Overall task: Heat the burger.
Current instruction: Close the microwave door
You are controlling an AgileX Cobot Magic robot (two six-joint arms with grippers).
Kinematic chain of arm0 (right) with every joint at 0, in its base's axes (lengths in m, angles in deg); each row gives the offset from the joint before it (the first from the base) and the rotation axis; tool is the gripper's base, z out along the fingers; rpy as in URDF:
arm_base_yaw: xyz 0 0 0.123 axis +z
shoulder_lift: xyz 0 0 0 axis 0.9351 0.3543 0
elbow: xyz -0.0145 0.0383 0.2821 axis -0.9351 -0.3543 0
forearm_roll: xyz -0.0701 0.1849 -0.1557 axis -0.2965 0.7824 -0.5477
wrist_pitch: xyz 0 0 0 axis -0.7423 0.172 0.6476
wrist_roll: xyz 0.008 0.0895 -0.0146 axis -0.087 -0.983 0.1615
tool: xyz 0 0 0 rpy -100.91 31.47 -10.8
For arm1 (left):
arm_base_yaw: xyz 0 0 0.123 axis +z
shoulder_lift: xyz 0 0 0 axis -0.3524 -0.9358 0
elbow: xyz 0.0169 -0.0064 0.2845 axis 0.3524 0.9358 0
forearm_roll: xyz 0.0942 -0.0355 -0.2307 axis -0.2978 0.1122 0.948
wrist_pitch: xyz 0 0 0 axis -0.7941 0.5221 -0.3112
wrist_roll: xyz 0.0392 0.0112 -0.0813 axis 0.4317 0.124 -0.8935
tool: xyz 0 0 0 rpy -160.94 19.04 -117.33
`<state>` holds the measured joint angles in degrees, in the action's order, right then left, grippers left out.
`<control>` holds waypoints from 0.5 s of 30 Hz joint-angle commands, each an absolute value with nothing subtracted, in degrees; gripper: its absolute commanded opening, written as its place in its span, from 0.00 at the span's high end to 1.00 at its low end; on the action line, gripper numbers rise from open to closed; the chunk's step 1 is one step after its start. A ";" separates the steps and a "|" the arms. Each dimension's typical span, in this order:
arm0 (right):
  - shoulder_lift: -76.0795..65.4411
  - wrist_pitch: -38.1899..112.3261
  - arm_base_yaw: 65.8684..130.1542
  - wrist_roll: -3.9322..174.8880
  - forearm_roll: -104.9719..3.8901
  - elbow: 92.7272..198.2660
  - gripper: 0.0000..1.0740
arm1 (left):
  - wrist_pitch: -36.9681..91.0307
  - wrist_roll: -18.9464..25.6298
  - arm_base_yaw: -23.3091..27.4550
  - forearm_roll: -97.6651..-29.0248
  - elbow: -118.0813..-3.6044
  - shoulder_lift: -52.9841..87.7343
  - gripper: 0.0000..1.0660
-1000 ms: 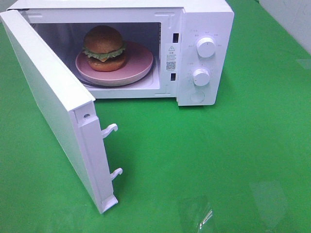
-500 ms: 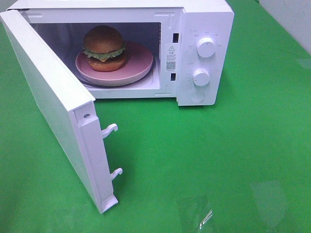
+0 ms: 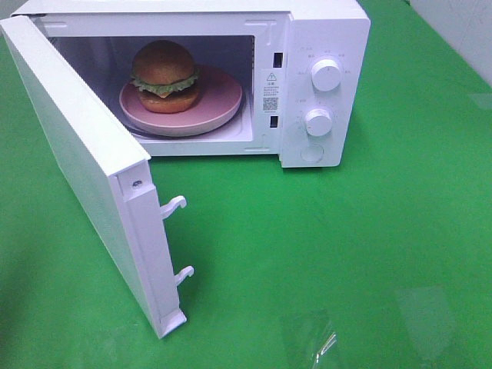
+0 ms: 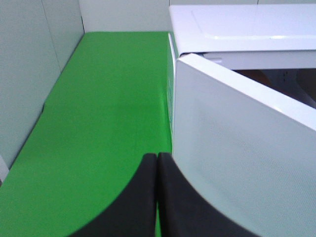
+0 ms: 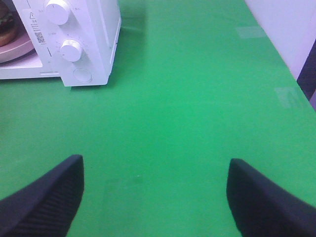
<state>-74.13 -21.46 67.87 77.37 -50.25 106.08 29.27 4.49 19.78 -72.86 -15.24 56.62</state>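
- Burger: one, round, brown bun, green lettuce frill; sits on the plate inside the microwave, toward the plate's left side in the high view.
- Plate: pink, wider than the burger, lying flat in the oven cavity.
- Microwave: white, standing at the far side of the desk, which has a green top.
- Door: swung wide open to the left, with two latch hooks on its free edge.
- Upper knob and lower knob: white, on the right-hand panel.
- Left fingers: black, clenched together with nothing between them, just beside the door's outer face; contact cannot be told.
- Right fingers: black, spread wide and released, above bare desk, well apart from the microwave.
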 commanded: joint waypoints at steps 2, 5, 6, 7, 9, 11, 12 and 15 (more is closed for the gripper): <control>-75.79 -21.17 67.59 76.68 -49.97 105.91 0.30 | 10.01 4.95 19.49 -72.57 -8.30 53.53 1.00; -75.79 -21.17 67.59 76.68 -49.97 105.91 0.30 | 3.83 4.89 19.49 -72.57 -6.07 51.64 1.00; -75.79 -21.17 67.59 76.68 -49.97 105.91 0.30 | -1.04 4.83 19.49 -72.57 -3.89 49.58 1.00; -75.79 -21.17 67.59 76.68 -49.97 105.91 0.30 | -1.04 4.83 19.49 -72.57 -3.89 49.58 1.00; -75.79 -21.17 67.59 76.68 -49.97 105.91 0.30 | -4.88 4.72 19.49 -72.57 -2.52 47.17 1.00; -75.79 -21.17 67.59 76.68 -49.97 105.91 0.30 | -8.03 4.49 19.49 -72.63 -1.43 44.48 1.00; -75.79 -21.17 67.59 76.68 -49.97 105.91 0.30 | -10.38 4.32 19.49 -73.09 -0.80 41.15 1.00; -75.79 -21.17 67.59 76.68 -49.97 105.91 0.30 | -15.20 3.80 19.49 -75.03 -0.63 34.22 1.00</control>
<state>-74.13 -21.46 67.87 77.37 -50.25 106.08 -10.44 4.66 19.78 -73.77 -0.85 38.00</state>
